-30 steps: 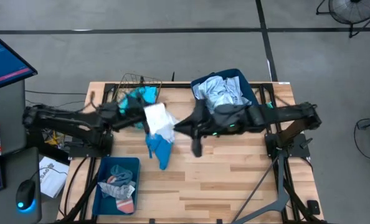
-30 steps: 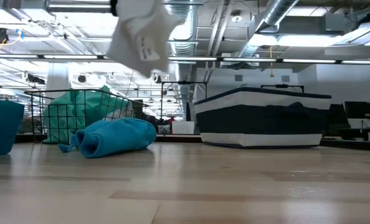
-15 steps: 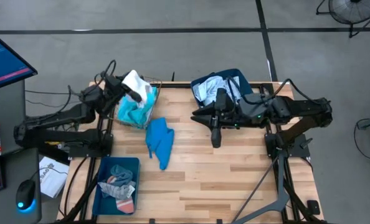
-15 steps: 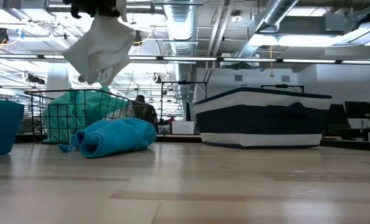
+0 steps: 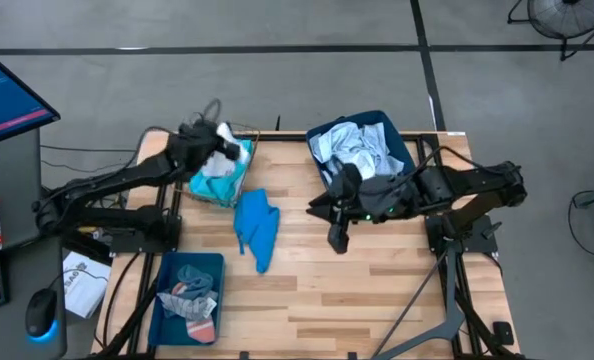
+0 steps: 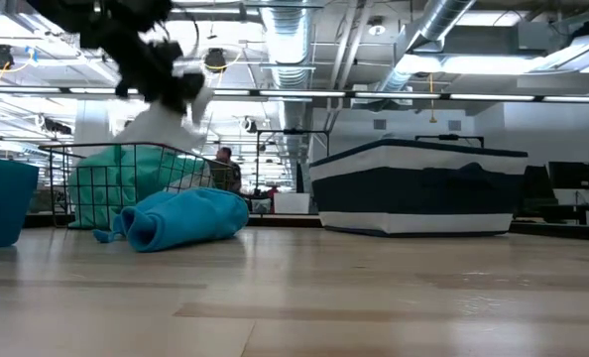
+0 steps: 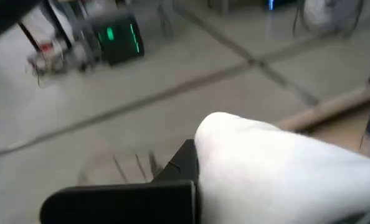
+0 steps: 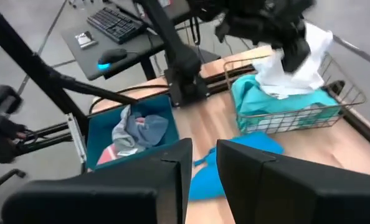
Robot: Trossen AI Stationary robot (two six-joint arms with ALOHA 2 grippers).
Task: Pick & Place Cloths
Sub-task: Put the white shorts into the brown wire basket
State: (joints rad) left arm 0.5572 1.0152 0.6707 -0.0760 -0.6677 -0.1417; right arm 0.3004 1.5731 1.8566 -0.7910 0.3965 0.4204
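Across the frame's middle, the wooden surface (image 5: 377,290) carries a navy bin (image 5: 397,135) upper right, a wire basket (image 5: 239,172) upper left. Left pincer (image 5: 225,148), clamped on a white cloth (image 5: 217,165), hangs over the basket. Right pincer (image 5: 336,238) stands slightly apart, empty, near a bright blue cloth (image 5: 256,228).

Wire basket (image 5: 239,150), navy bin (image 5: 397,130), teal tray (image 5: 163,297).

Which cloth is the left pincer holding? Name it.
The white cloth, clamped in the left pincer over the wire basket. The turquoise cloth lies in that basket, and the blue cloth lies loose on the table.
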